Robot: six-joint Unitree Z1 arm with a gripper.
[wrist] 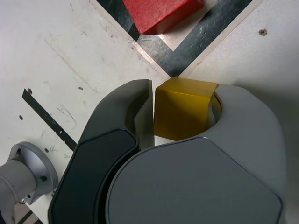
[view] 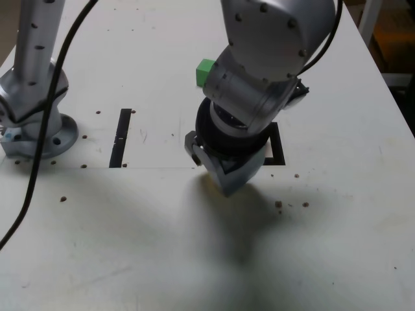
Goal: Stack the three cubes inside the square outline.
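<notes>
In the wrist view my gripper is shut on the yellow cube, one jaw against each side. The cube is just outside a corner of the square outline. The red cube rests inside that outline on its white centre. In the exterior view the gripper is low over the table at the near left corner of the outline, and the arm covers most of the square. The green cube stands on the table beyond the arm. The yellow and red cubes are hidden in the exterior view.
A straight black strip lies on the table at the exterior view's left of the square. The arm's base and a black cable stand at the far left. Small dark specks dot the white tabletop.
</notes>
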